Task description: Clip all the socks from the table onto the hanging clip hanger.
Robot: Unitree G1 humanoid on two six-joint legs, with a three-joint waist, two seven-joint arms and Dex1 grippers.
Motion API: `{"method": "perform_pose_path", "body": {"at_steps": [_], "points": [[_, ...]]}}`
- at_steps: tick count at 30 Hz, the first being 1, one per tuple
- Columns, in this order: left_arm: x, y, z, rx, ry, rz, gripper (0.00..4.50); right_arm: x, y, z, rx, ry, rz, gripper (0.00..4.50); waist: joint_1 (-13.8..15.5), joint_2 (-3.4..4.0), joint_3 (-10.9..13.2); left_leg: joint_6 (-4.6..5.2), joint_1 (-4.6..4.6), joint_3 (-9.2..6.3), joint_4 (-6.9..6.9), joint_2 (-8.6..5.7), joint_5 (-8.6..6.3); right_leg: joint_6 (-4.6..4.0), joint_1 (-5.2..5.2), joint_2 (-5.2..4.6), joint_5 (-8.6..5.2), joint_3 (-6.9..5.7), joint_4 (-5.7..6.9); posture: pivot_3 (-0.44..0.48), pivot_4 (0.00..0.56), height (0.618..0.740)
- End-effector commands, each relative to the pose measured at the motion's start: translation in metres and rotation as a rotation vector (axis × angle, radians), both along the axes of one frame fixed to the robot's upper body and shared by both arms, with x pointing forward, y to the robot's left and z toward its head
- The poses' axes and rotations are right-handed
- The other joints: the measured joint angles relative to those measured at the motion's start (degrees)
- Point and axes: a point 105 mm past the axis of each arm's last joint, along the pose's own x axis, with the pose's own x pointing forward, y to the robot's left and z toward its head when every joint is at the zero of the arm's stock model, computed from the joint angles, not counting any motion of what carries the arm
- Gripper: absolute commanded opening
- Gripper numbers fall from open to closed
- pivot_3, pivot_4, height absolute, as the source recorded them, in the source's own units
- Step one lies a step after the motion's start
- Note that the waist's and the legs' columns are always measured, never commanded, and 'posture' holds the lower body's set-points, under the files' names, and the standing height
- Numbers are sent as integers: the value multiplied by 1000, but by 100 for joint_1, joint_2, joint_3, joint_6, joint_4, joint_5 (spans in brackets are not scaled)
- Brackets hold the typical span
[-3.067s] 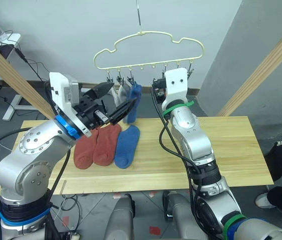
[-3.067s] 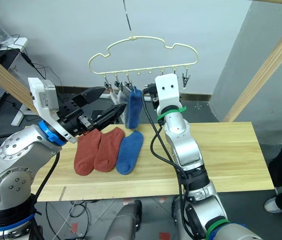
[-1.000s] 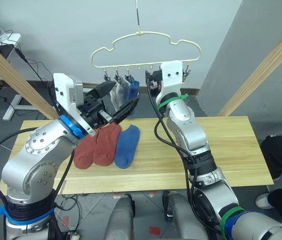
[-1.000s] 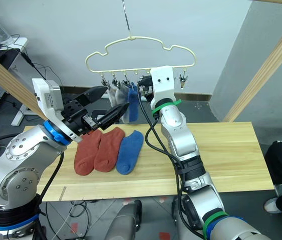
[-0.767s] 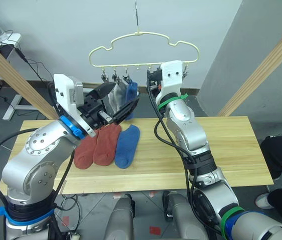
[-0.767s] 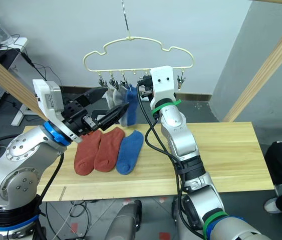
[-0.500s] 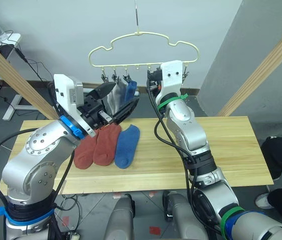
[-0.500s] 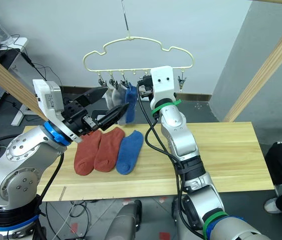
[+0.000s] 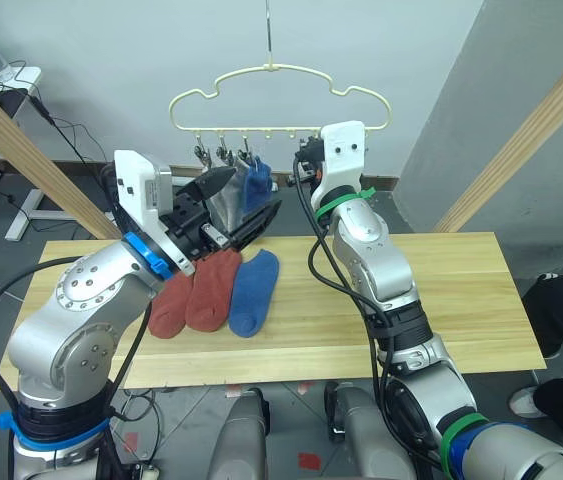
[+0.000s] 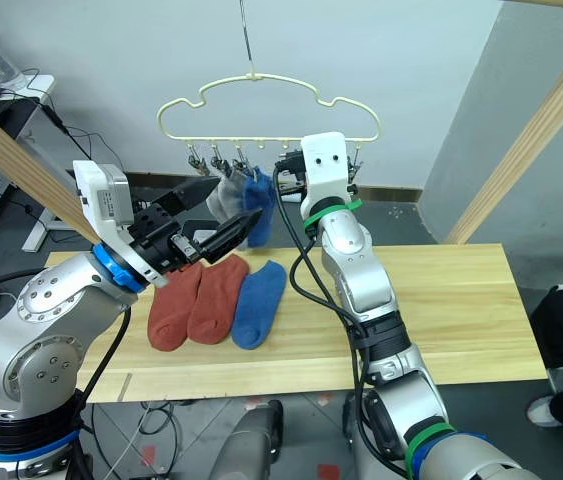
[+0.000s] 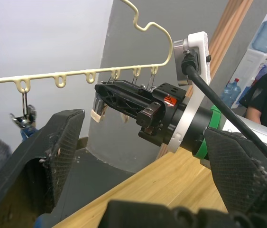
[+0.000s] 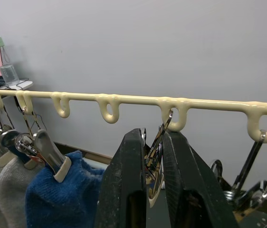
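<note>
The pale yellow-green clip hanger (image 9: 271, 95) hangs by its thin hook above the table (image 9: 441, 290). Two grey socks (image 9: 226, 195) and one blue sock (image 9: 255, 183) hang from its left clips. Flat on the table lie two rust-red socks (image 9: 171, 300) (image 9: 213, 288) and a blue sock (image 9: 251, 290). My right gripper (image 12: 152, 142) is raised to the hanger's bar and shut on a metal clip (image 12: 154, 159), just right of the hanging blue sock (image 12: 57, 190). My left gripper (image 9: 254, 190) stands open in front of the hanging socks, with nothing in it.
Slanted pale wooden poles stand at the left (image 9: 31, 150) and the right (image 9: 531, 140). A desk with cables (image 9: 1, 90) sits at the back left. A person's dark leg (image 9: 561, 320) shows at the table's right end.
The hanger has swung to the left with my right gripper on its clip. My left gripper has shifted slightly in front of the hanging socks.
</note>
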Motion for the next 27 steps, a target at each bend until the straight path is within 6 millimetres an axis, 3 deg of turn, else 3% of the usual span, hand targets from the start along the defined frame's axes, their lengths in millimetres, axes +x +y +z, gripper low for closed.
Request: {"method": "perform_pose_path", "body": {"at_steps": [1, 9, 14, 20, 24, 27], "points": [[-3, -2, 8, -6, -47, -7, 4500, -11, 6, 23, 33, -78, 36, 449, 0, 0, 0, 0, 0, 0, 0, 0, 0, 0, 0, 0, 0, 0, 0, 63, 306, 740], [-2, 4, -5, 44, -13, 5, 4500, -14, -6, 24, 28, -31, 169, 449, -1, 1, 1, 0, 0, 0, 0, 0, 0, 0, 0, 2, 0, 0, 0, 59, 312, 740], [-2, 22, -50, 137, 95, 65, 4500, -25, -20, 28, 23, 104, 433, 449, -4, 6, 4, 2, 0, 2, -1, 1, -1, -2, 0, 2, -1, 3, -2, 48, 313, 740], [-7, 38, -89, 197, 165, 113, 4500, -35, -33, 24, 26, 253, 575, 449, -7, 11, 7, 3, 1, 1, -6, 13, -2, -14, -3, 2, -14, 1, -1, 38, 310, 740], [-5, 43, -105, 228, 201, 136, 4500, -40, -34, 23, 62, 329, 633, 449, -9, 12, 7, 3, 1, 2, -7, 21, -2, -11, -7, 2, -18, 1, 3, 33, 310, 740], [-2, 44, -128, 271, 246, 159, 4500, -47, -33, 29, 179, 437, 756, 449, -11, 13, 8, 3, 1, 5, -6, 21, -2, -11, -8, 5, -18, 3, 4, 28, 309, 740]]}}
